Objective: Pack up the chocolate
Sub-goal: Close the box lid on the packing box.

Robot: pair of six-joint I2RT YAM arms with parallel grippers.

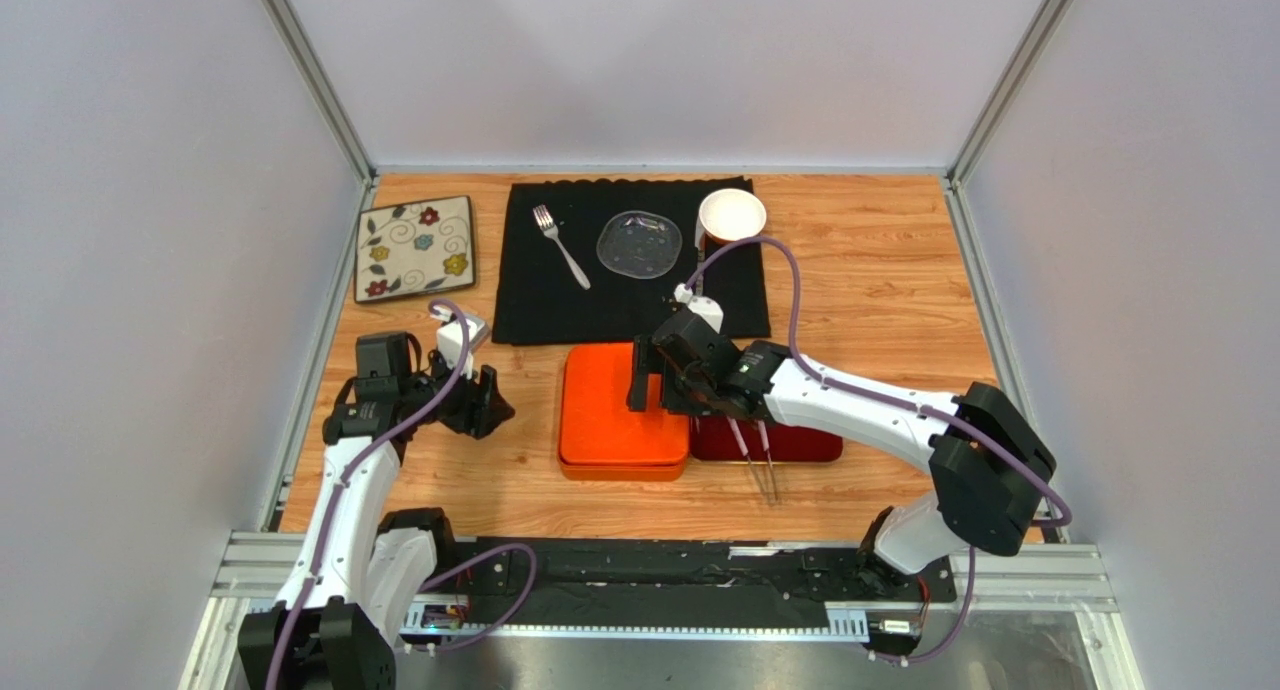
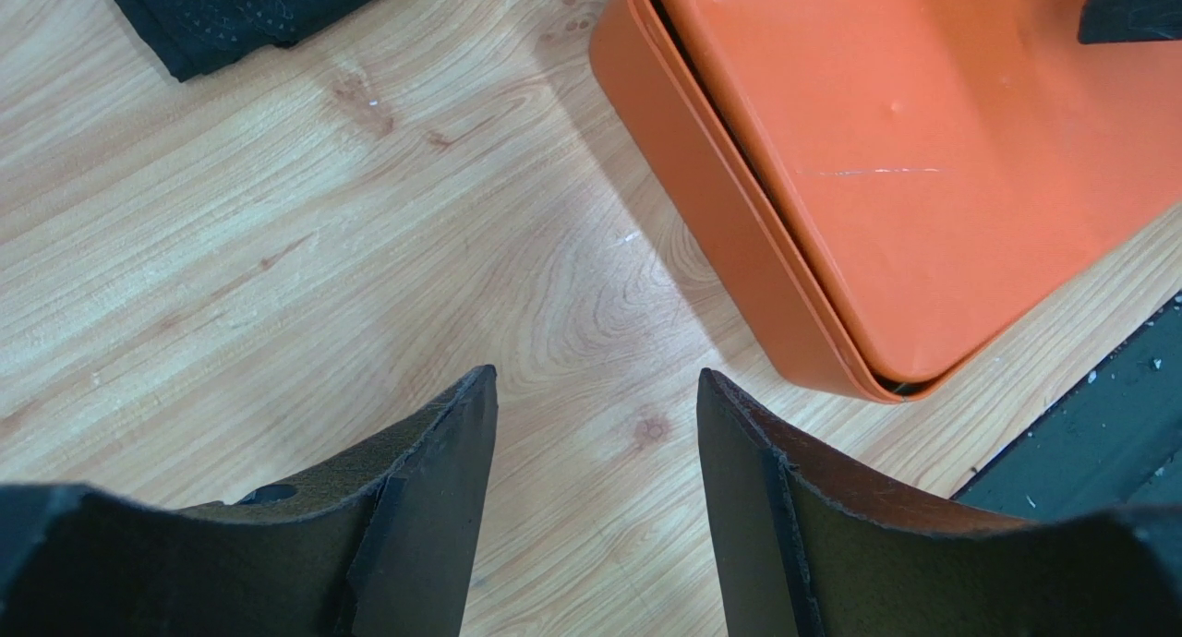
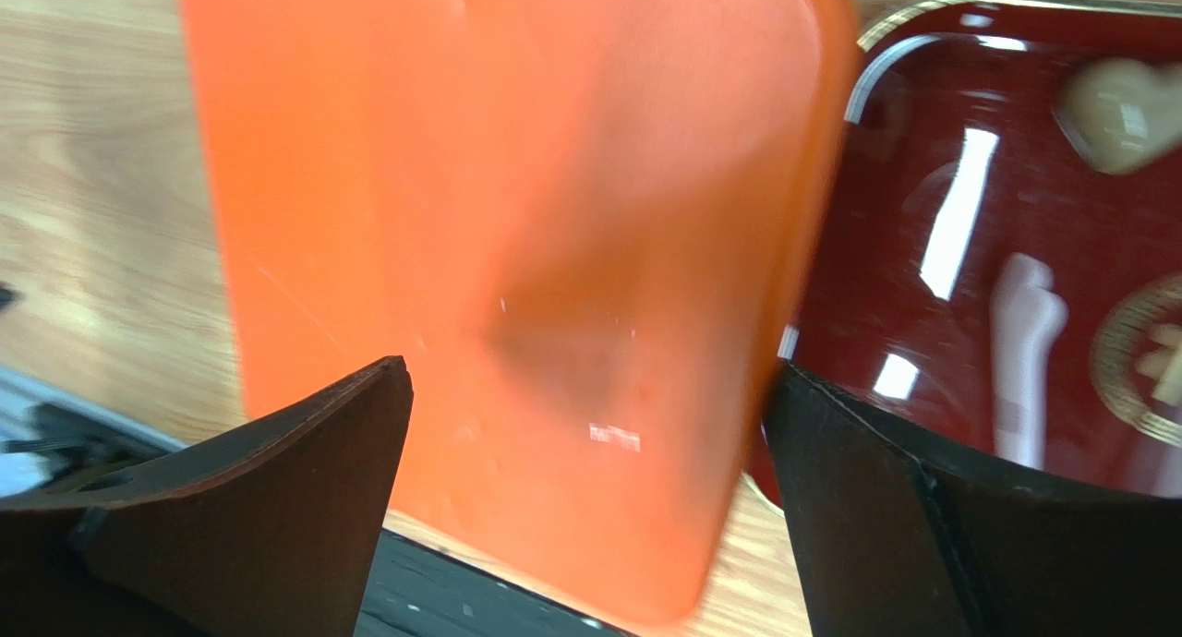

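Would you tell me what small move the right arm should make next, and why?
Probably raise the right gripper straight up, clear of the orange rectangular box. Its fingers stand wide open above the lid, holding nothing; the lid looks seated on its base, and no loose chocolate is in view.

Wooden table [image 1: 887,270] with black mat [image 1: 519,308], floral plate [image 1: 415,248], orange box [image 1: 609,420], red tray [image 1: 804,447].

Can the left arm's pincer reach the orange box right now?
Probably yes. The left pincer is open beside the orange box, with only wooden table between them. The right pincer is over the box too, so they might bump.
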